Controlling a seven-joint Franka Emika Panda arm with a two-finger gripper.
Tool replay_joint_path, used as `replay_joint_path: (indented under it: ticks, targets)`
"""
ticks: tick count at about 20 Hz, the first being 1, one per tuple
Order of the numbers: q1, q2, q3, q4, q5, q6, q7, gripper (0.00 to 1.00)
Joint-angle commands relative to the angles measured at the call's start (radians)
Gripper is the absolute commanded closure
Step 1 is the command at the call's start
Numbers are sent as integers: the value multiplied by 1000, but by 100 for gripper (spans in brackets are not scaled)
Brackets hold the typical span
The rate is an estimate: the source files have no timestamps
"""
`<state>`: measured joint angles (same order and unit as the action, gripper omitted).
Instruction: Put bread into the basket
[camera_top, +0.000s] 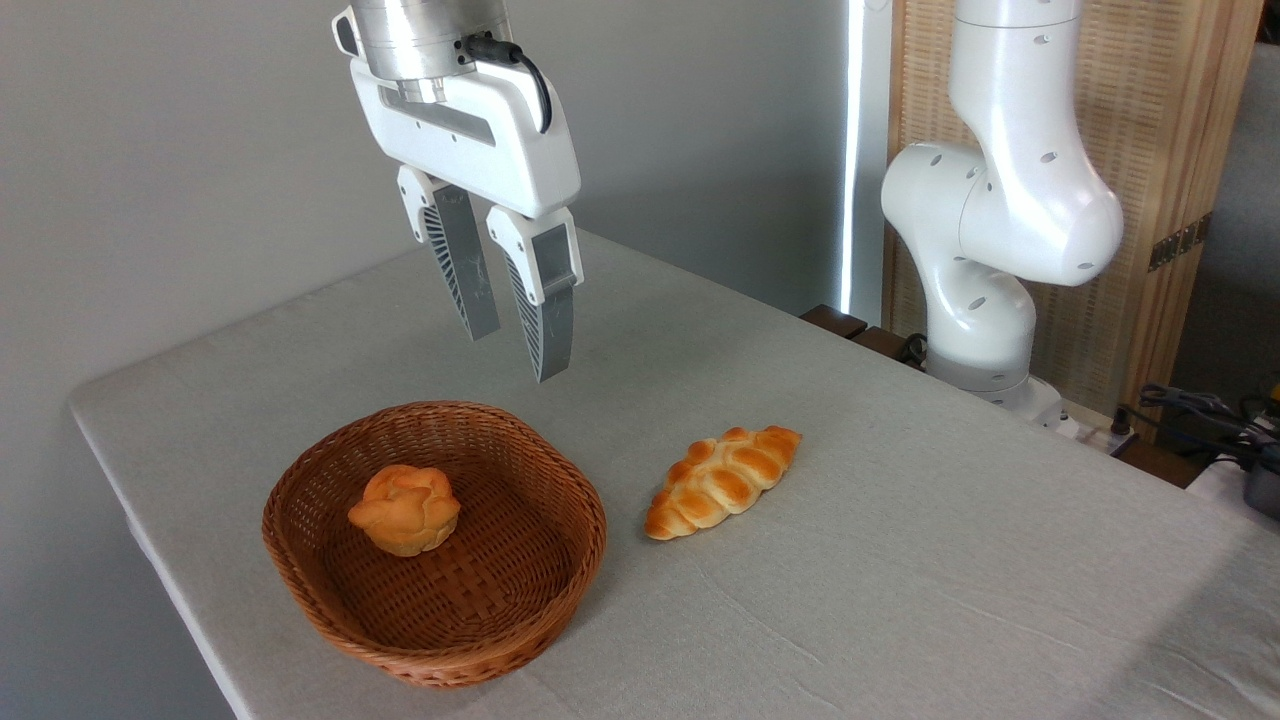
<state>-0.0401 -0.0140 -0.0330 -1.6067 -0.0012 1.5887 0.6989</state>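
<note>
The bread (722, 481), a golden-brown braided loaf with pointed ends, lies on the grey tablecloth just right of the basket (340, 615). The basket is round, reddish-brown wicker with a thick rim. My gripper (517, 356) hangs high above the basket's far rim, well clear of both. Its two grey fingers (545, 305) stand wide apart with nothing between them. The loaf is up and to the left of nothing; it rests alone, apart from the basket wall.
A small round knotted bun (406, 510) sits inside the basket. The arm's white base (985, 290) stands at the table's far right. Cables (1195, 405) lie beyond the right edge. The table's left edge runs close to the basket.
</note>
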Motion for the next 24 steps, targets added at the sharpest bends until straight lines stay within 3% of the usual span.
replay_joint_path:
  ticks: [1,24]
  targets:
    - [5,16,2,18,1,10,-4,0]
    - [5,11,2,18,0,8,-6,0]
